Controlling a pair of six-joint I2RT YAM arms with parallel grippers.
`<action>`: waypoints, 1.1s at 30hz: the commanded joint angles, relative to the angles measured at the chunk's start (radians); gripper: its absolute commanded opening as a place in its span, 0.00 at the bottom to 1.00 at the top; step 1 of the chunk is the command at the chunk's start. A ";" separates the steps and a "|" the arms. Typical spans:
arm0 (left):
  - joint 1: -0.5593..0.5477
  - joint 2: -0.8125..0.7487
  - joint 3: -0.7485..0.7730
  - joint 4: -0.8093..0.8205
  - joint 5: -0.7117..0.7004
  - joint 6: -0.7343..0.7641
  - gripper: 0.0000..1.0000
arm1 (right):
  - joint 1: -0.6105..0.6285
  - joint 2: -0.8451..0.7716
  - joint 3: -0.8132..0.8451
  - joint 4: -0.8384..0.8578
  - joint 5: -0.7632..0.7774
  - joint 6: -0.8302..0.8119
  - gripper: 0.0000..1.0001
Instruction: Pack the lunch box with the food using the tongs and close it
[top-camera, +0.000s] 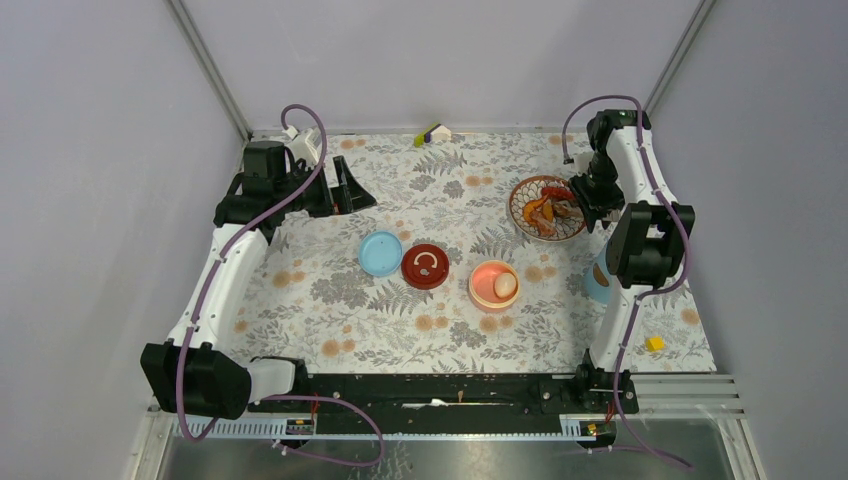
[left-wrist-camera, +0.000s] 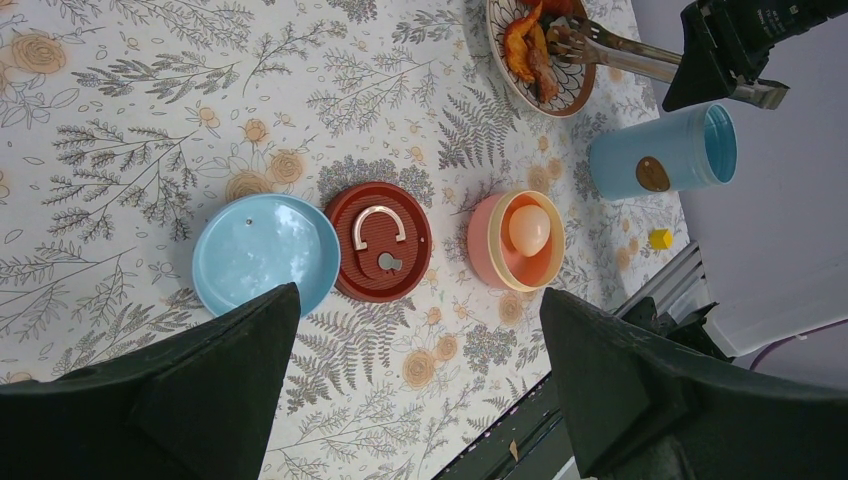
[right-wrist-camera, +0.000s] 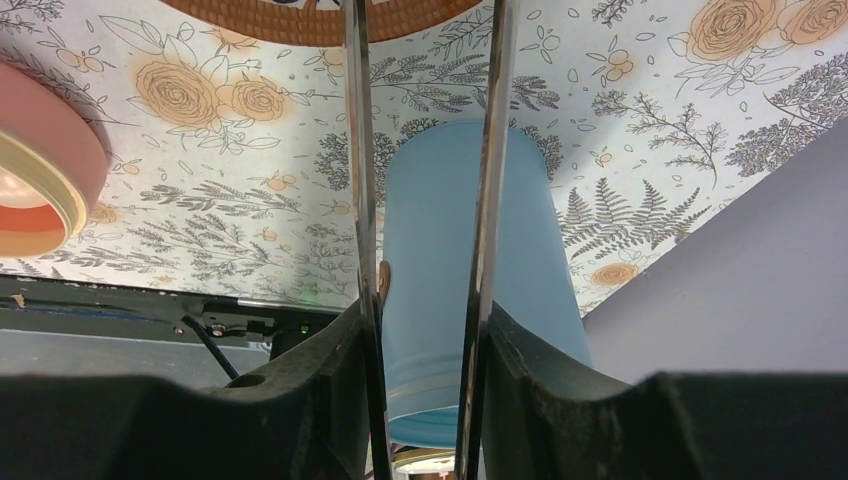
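Right gripper (top-camera: 592, 203), at 2 o'clock on the worktop (top-camera: 330, 310): jaws clamped on the handle end of the tongs (top-camera: 572, 207). The right wrist view shows both thin tong arms (right-wrist-camera: 360, 150) pressed between the fingers (right-wrist-camera: 330, 400) and running roughly parallel with a gap between them. The tong tips reach toward 9 o'clock into the patterned dish (top-camera: 530, 225), among the orange and dark red food pieces (top-camera: 545, 210). Cannot tell whether a piece is caught between the tips.

Left gripper (top-camera: 345, 190), at 10 o'clock: jaws spread wide and empty, above the surface.

Pink bowl (top-camera: 482, 290), just past centre toward 4 o'clock, holds the white egg (top-camera: 505, 285).

Light-blue shell (left-wrist-camera: 660, 152) is at 3 o'clock of the bowl, mouth open, with a brown fitting on its wall. In the top view it is mostly hidden behind the right arm.

Light-blue disc (top-camera: 380, 253) lies flat at 9 o'clock of the bowl. The red-brown lid (top-camera: 426, 266) lies between the two, just beside the disc.

Yellow cube (top-camera: 654, 343) is at 4 o'clock, near the worktop edge.
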 joint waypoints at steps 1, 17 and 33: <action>0.005 0.003 -0.007 0.048 0.022 -0.013 0.99 | -0.003 -0.093 0.012 -0.022 -0.034 -0.006 0.39; 0.007 -0.020 -0.034 0.060 -0.016 0.003 0.99 | 0.001 -0.344 -0.141 0.012 -0.179 -0.149 0.34; 0.018 -0.018 -0.041 0.069 -0.034 0.007 0.99 | 0.301 -0.574 -0.363 0.039 -0.239 -0.380 0.34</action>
